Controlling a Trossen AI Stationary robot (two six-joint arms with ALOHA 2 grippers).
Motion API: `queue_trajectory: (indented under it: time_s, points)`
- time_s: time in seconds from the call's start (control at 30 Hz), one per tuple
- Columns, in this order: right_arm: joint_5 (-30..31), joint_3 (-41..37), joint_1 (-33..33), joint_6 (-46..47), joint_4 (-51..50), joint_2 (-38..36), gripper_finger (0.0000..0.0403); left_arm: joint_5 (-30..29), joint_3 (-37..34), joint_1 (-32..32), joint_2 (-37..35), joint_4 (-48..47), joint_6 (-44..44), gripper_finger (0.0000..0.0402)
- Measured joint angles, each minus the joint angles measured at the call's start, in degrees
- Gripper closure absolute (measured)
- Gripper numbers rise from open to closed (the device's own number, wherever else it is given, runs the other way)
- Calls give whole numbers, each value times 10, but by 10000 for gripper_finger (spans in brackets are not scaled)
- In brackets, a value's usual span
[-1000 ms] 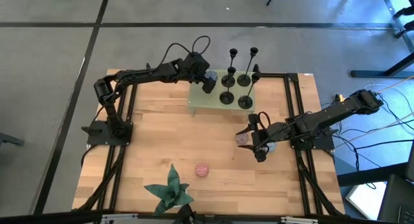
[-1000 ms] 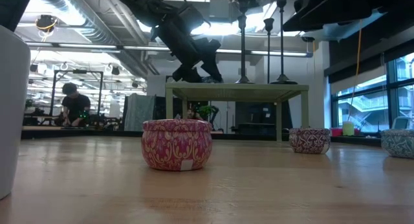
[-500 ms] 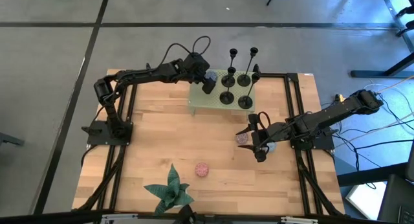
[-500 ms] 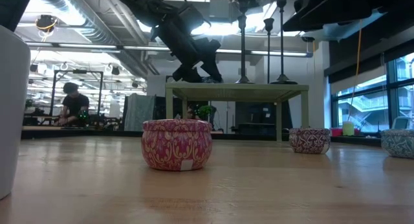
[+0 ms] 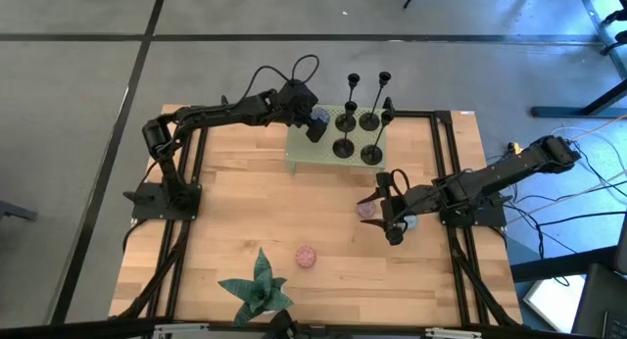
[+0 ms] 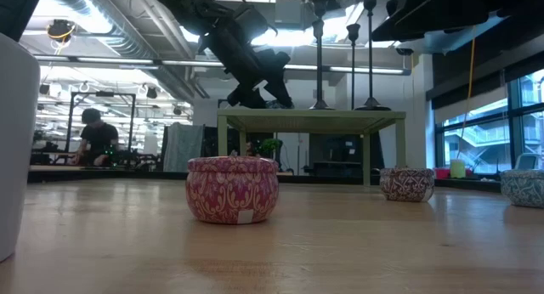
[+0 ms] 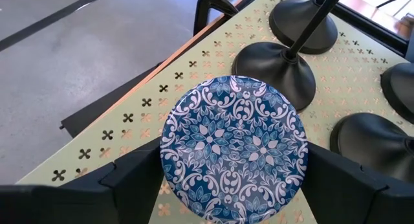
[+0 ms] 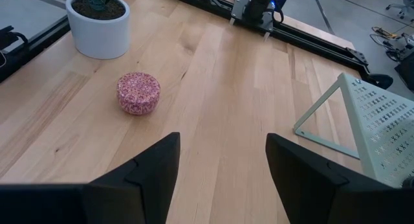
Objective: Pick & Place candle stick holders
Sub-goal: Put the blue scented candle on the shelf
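Several black candle stick holders (image 5: 369, 121) stand by their disc bases on a green perforated stand (image 5: 299, 148) at the table's far middle; their bases also show in the left wrist view (image 7: 275, 68). My left gripper (image 5: 315, 125) is over the stand's left part, shut on a round blue patterned tin (image 7: 233, 143). No gripper touches a holder. My right gripper (image 5: 380, 217) is open and empty, high over the table right of centre, its fingers apart in the right wrist view (image 8: 223, 179). My left gripper has the blue tin between its two fingers (image 7: 139, 175), one on each side of the tin's round wall (image 7: 169, 166). The fingers come from the table's left, slanting down. The tin sits upright with its bottom on the green stand (image 7: 129, 127), next to a holder's base.
A pink tin (image 5: 367, 210) and a pale tin (image 5: 408, 220) lie by my right gripper. Another pink tin (image 5: 307, 257) lies nearer the front. A green star-shaped plant in a white pot (image 5: 257, 288) stands front left. A person (image 6: 98, 137) is far beyond the table.
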Motion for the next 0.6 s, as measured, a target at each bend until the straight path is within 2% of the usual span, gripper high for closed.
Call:
queue_trajectory:
  time_s: [0.6]
  points:
    - [0, 0, 0, 0, 0, 0, 171, 25, 0, 0, 0, -10, 10, 84]
